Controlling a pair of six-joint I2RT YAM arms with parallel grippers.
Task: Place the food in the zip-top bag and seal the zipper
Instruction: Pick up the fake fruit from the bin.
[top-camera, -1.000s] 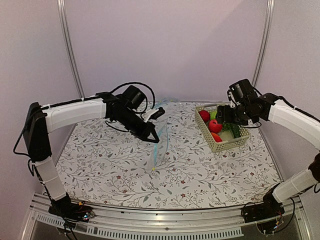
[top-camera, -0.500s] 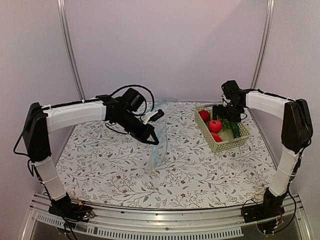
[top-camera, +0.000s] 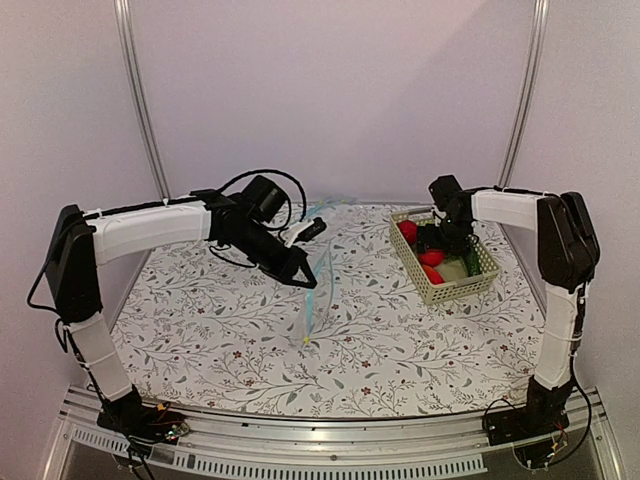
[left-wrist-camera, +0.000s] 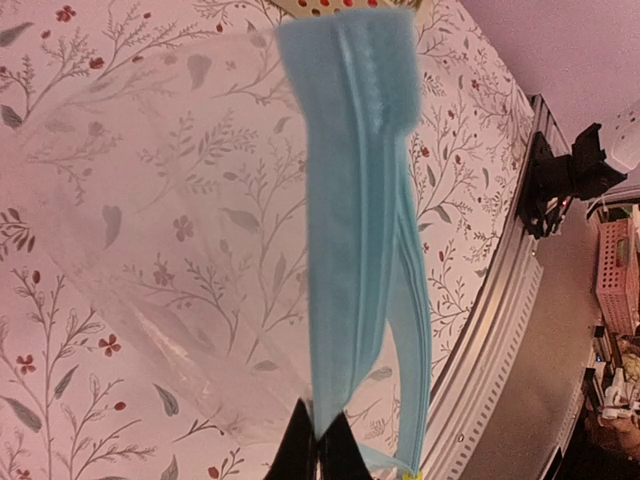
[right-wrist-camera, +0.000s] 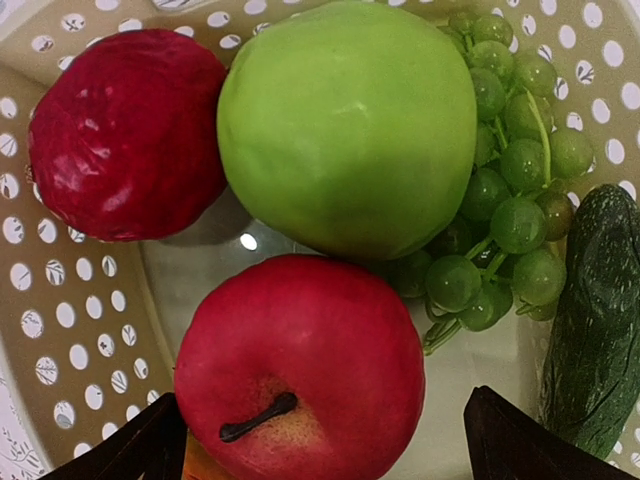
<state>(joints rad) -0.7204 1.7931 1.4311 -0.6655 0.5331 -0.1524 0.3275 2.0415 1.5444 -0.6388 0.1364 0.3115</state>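
Top view: left gripper (top-camera: 306, 279) holds bag (top-camera: 321, 293) up over table middle, likely so food can go in. Right gripper (top-camera: 437, 238) down in basket (top-camera: 470, 285), far right corner.

Left wrist: fingertips (left-wrist-camera: 297, 455) pinched shut on zipper (left-wrist-camera: 350, 230); bag hangs clear of table.

Right wrist: fingers spread wide, straddling red apple (right-wrist-camera: 300, 380), probably first pick. Cucumber (right-wrist-camera: 600, 320), green apple (right-wrist-camera: 345, 125) and grapes (right-wrist-camera: 510, 200) crowd beside it.

My left arm (top-camera: 150, 228) rose from its base, then ran level to the right, the wrist angling down. There my left claw (top-camera: 302, 277) was pinched tight on the zipper (left-wrist-camera: 350, 250), fingertips together. My right arm (top-camera: 562, 250) stood tall, forearm stretched level to the left and wrist bent down, and my right claw (top-camera: 437, 240) pointed downward with its fingers (right-wrist-camera: 140, 450) spread wide, gripping nothing.
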